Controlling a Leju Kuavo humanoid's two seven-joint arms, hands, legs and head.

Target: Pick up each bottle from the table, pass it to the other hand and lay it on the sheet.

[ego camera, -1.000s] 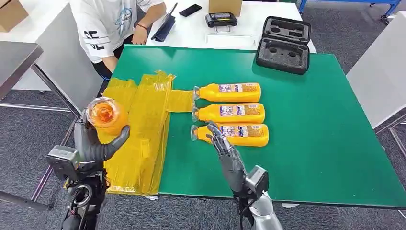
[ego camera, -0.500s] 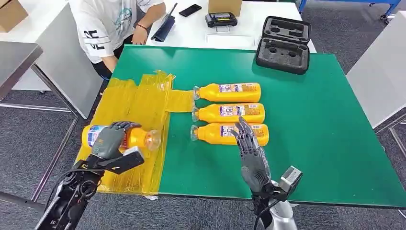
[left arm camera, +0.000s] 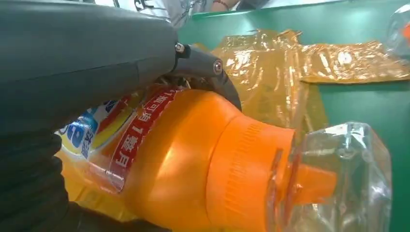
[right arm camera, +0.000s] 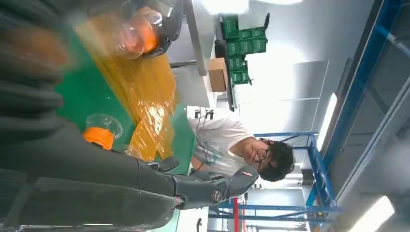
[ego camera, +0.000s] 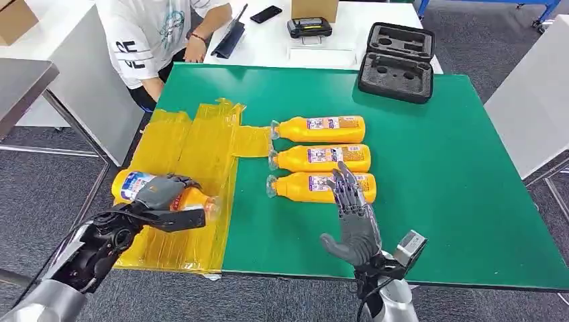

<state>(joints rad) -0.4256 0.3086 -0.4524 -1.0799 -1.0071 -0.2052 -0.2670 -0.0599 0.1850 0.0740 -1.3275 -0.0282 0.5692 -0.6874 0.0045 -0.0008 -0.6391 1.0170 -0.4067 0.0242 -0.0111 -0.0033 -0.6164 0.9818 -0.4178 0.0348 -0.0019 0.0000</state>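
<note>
on the near left corner of the green table top (ego camera: 436,201), the robot's left hand (ego camera: 163,192) wraps its dark fingers over an orange plastic bottle with a blue and white label (ego camera: 137,186). that bottle lies on its side on the crinkled yellow plastic sheet (ego camera: 201,147), base to the left and clear cap to the right, close to the sheet's left edge. from the left wrist camera the same bottle (left arm camera: 183,159) sits under the hand's grey cover (left arm camera: 82,58), its clear cap against the sheet.

to the right of the sheet, three more orange bottles lie on their sides on the bare green surface, caps pointing left, set in a column: the far bottle (ego camera: 319,129), whose cap touches a strip of the sheet, the middle bottle (ego camera: 322,158), and the near bottle (ego camera: 305,187).

the right hand (ego camera: 352,218) stands over the right end of the near bottle, fingers spread wide and pointing away, holding nothing.

at the far right corner of the table rests an open black foam-lined case (ego camera: 397,62). beyond the table's far left corner a person in a white printed t-shirt (ego camera: 154,33) sits at a white desk (ego camera: 282,33).
</note>
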